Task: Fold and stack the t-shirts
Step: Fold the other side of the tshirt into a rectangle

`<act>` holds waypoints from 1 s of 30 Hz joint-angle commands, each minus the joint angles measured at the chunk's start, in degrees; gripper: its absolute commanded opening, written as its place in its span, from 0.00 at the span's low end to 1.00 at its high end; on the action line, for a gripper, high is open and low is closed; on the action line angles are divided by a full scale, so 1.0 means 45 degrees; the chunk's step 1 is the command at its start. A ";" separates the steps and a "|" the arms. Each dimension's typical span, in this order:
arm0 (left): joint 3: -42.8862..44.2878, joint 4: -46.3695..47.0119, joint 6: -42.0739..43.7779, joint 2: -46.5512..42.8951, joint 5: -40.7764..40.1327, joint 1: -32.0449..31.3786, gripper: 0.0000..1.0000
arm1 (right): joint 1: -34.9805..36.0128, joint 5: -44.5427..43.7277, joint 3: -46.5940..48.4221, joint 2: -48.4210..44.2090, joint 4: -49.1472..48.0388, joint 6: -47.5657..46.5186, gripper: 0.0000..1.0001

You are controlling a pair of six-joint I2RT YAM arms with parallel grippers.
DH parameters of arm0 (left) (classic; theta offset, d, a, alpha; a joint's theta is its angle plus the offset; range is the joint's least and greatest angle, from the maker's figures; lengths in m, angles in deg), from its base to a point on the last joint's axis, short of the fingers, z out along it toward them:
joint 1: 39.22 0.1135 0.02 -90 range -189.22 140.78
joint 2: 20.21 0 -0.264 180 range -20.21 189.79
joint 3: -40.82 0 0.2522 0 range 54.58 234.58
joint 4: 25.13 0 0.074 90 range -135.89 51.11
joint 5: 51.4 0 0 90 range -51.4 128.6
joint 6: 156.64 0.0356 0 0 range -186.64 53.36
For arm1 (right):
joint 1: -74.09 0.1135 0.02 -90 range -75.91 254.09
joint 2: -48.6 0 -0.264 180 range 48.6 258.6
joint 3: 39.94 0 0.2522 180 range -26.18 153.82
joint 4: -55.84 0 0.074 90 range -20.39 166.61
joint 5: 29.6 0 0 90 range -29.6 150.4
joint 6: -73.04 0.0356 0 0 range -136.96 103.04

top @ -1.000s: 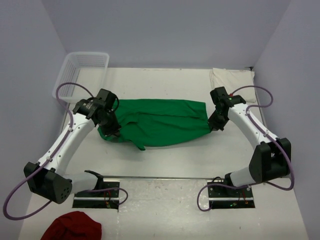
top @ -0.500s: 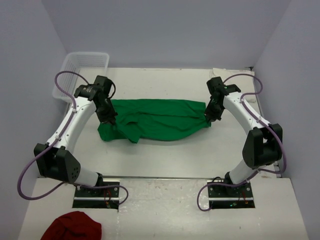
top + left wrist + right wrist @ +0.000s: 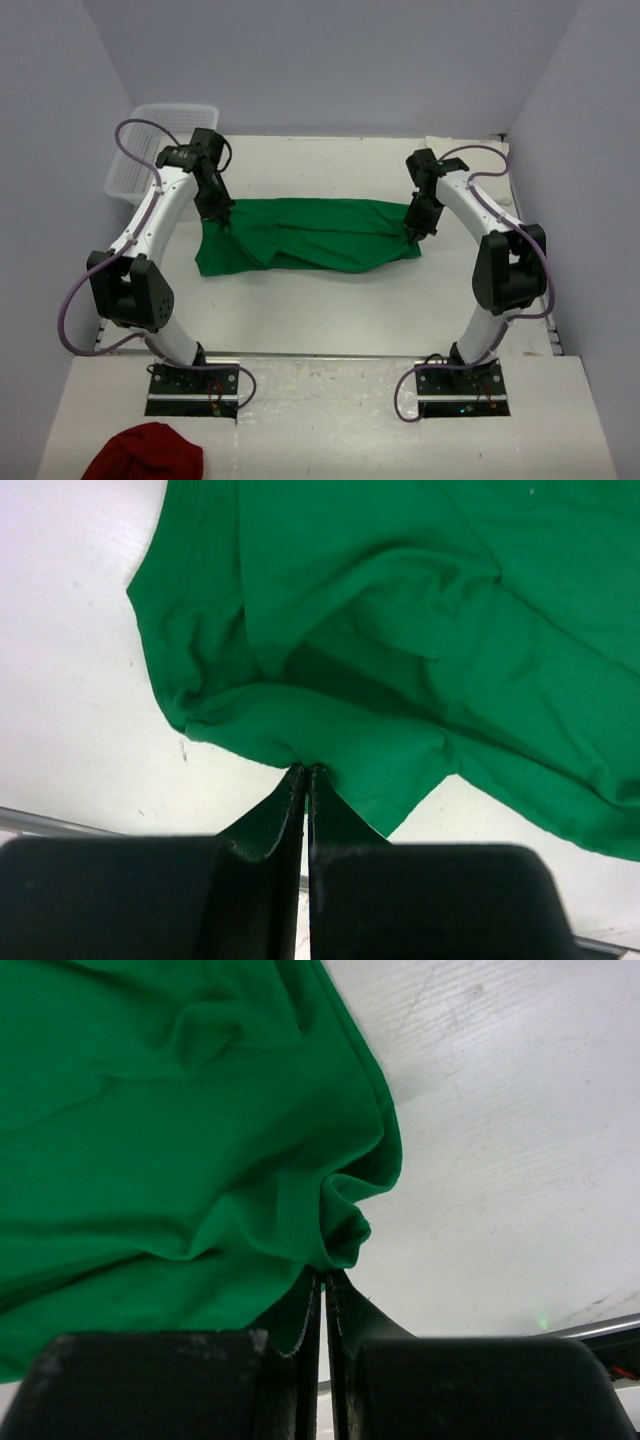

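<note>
Since the green t-shirt (image 3: 310,235) lies long from left to right on the counter (image 3: 330,300), each arm has one end. The left end effector (image 3: 225,220) is pressed shut, pinching the left end. The right end effector (image 3: 412,234) pinches the right end. With the shirt between them, both arms likely need to move together.

Clear basket (image 3: 150,122) far left; dark red cloth (image 3: 145,452) near left
</note>
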 commanded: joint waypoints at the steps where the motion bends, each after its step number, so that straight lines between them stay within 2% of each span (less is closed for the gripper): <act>1: 0.0952 0.0488 0.0456 0.0434 -0.0613 0.0079 0.00 | -0.0064 0.0425 0.0822 0.0545 0.0501 -0.0297 0.00; 14: 0.2612 0.0976 0.0788 0.2407 -0.1376 0.0118 0.00 | -0.0278 0.0406 0.2171 0.1933 0.1224 -0.0239 0.00; 30: 0.3101 0.1777 0.1276 0.3753 -0.1299 0.0802 0.00 | -0.0885 0.0503 0.3634 0.3378 0.1752 -0.0317 0.00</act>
